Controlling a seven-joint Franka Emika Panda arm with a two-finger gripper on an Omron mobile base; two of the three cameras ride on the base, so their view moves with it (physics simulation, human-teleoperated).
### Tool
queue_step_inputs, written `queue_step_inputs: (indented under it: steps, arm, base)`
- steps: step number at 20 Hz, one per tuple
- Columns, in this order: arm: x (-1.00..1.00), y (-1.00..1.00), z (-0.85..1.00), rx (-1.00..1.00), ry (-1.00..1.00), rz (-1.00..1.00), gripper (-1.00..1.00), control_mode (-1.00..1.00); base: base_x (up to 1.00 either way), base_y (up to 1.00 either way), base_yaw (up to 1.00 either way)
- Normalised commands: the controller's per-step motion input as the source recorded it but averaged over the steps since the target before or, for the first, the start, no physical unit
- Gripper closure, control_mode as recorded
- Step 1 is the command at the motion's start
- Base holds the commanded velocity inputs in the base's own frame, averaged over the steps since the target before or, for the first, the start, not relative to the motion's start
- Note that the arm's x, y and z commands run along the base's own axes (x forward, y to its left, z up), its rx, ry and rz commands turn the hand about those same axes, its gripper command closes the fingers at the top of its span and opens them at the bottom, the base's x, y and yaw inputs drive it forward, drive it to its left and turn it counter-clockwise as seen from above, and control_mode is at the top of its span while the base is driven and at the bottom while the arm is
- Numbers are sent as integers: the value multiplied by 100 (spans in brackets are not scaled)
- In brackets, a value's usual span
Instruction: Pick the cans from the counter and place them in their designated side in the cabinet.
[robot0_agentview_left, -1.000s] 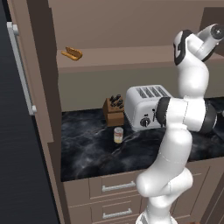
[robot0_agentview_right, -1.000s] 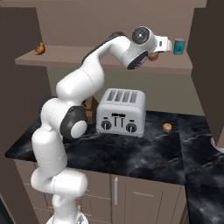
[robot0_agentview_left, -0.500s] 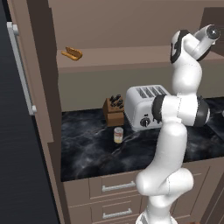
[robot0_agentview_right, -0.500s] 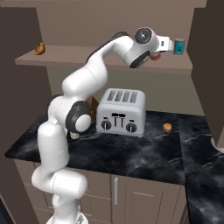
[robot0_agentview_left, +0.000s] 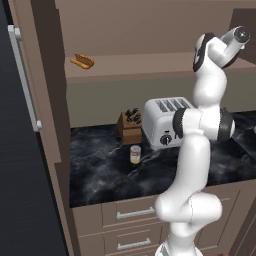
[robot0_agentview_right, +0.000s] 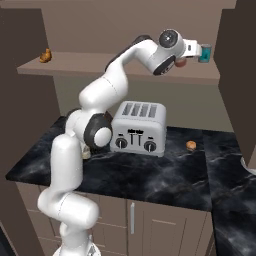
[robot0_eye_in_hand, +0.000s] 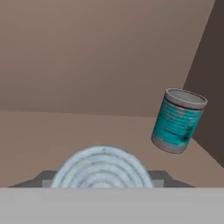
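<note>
Hand view: gripper (robot0_eye_in_hand: 101, 183) clenched on a ridged-top can (robot0_eye_in_hand: 102, 168), poised above the cabinet shelf (robot0_eye_in_hand: 52, 131) near the teal can (robot0_eye_in_hand: 178, 121). Best lowered upright and freed clear of it; the cream-yellow can (robot0_agentview_left: 135, 154) waits on the counter (robot0_agentview_left: 100, 170).

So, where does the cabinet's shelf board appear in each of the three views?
Left base view: shelf board crosses the upper middle, behind the arm.
Right base view: shelf board spans the upper part, left to right.
Hand view: shelf board fills the lower half, behind the red-orange can.
Shared landmark: the cabinet's dark right side wall, where the board ends.
</note>
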Motion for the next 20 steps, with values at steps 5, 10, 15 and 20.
queue_step_inputs:
  steps: [5,10,15,20]
  arm:
    - [28,-11,-19,0,6,0,100,-100]
    - [23,-10,-21,0,6,0,100,-100]
    - [15,-4,-20,0,3,0,-100,-100]
    - [0,-12,-1,0,-7,0,-100,-100]
  base:
    - [0,0,0]
    - [0,0,0]
    - [0,0,0]
    - [0,0,0]
